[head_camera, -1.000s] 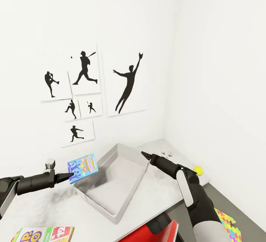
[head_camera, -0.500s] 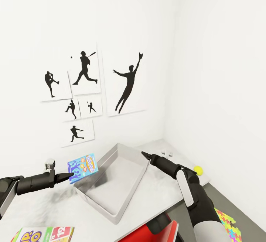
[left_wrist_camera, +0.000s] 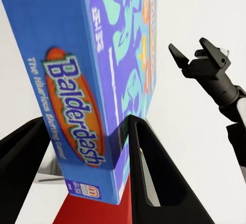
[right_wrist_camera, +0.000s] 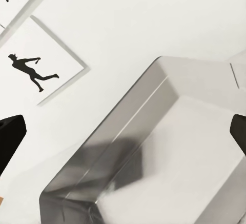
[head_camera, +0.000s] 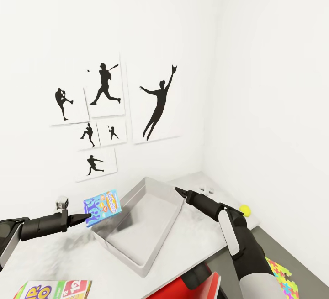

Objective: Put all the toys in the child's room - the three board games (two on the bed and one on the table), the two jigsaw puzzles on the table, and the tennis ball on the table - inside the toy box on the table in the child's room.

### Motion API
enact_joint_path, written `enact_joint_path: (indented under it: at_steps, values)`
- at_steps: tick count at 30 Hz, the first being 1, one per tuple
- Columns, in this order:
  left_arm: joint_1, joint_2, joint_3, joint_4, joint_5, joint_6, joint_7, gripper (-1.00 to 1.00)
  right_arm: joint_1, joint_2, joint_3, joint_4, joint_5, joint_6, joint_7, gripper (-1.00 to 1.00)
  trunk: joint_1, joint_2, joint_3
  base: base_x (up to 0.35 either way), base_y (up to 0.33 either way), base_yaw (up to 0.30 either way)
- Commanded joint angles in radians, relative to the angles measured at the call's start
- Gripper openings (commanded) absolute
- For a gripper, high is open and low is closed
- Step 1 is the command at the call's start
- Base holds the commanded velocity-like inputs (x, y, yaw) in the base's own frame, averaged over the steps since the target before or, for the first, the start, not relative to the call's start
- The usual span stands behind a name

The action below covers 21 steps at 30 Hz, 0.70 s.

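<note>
My left gripper (head_camera: 87, 218) is shut on the blue board game (head_camera: 102, 207), a box printed "Balderdash" (left_wrist_camera: 97, 90), held upright just over the left rim of the grey toy box (head_camera: 151, 249). Its fingers (left_wrist_camera: 154, 178) clamp the box's lower edge. My right gripper (head_camera: 179, 192) hangs open over the toy box's far right corner with nothing in it. The toy box (right_wrist_camera: 169, 147) looks empty. The "SKIP-BO" board game (head_camera: 55, 289) lies on the table (head_camera: 196, 235) at the near left. The yellow tennis ball (head_camera: 245, 210) rests at the table's right end. A jigsaw puzzle (head_camera: 283, 277) lies on the lower dark section.
Baseball silhouette pictures (head_camera: 155, 102) hang on the white wall behind the table. A small white object (head_camera: 206, 190) sits at the table's far corner. A red object (head_camera: 201, 285) is at the table's front edge.
</note>
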Motion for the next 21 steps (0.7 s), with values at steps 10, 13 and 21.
enact_joint_path:
  at_steps: [10, 13, 21]
  values:
    - [0.000, -0.021, 0.001, 0.000, -0.001, 0.010, 0.001, -1.00, 0.000, -0.003, -0.009, 0.001, -0.007, 0.010, 0.009, 1.00, 0.000, -0.001, 0.000, 0.000, 0.000, 0.000]
    - [0.000, -0.046, 0.002, 0.000, -0.003, 0.011, 0.030, -1.00, -0.001, -0.005, -0.012, 0.001, -0.006, 0.012, 0.013, 1.00, 0.000, -0.001, 0.000, 0.000, 0.000, 0.000]
    - [-0.093, -0.148, -0.002, -0.064, -0.001, 0.041, 0.256, -1.00, -0.001, -0.011, -0.015, 0.000, -0.005, 0.014, 0.017, 1.00, 0.000, -0.001, 0.000, 0.000, 0.000, 0.000]
